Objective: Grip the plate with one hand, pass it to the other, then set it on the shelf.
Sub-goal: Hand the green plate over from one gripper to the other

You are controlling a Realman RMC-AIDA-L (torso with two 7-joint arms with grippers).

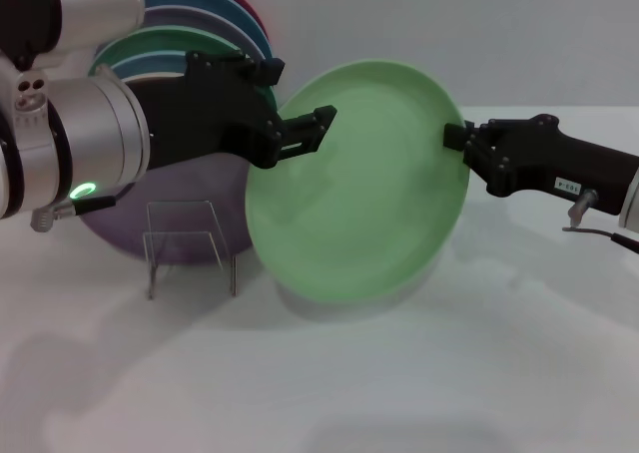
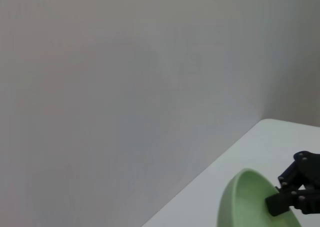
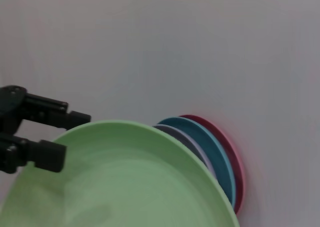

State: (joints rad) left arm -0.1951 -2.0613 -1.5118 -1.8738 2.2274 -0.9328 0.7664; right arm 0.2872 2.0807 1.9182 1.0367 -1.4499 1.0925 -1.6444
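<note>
The light mint-green plate (image 1: pixel 359 189) is held tilted on edge above the table, its lower rim close to the surface. My right gripper (image 1: pixel 457 136), slim and black with a white label, is shut on the plate's right rim. It also shows in the left wrist view (image 2: pixel 280 199), pinching the plate (image 2: pixel 245 204). My left gripper (image 1: pixel 312 132), on the bulky silver arm, is open at the plate's upper left rim. In the right wrist view the left gripper (image 3: pixel 60 136) has one finger on each side of the plate's (image 3: pixel 125 182) rim, with a gap. The wire shelf (image 1: pixel 190 238) stands at lower left, apart from the plate.
A purple plate (image 1: pixel 105 235) leans behind the shelf. Several plates (image 1: pixel 215 19) in red, blue, purple and dark green lean on the back wall at left; they also show in the right wrist view (image 3: pixel 217 152). The white table (image 1: pixel 399 383) extends in front.
</note>
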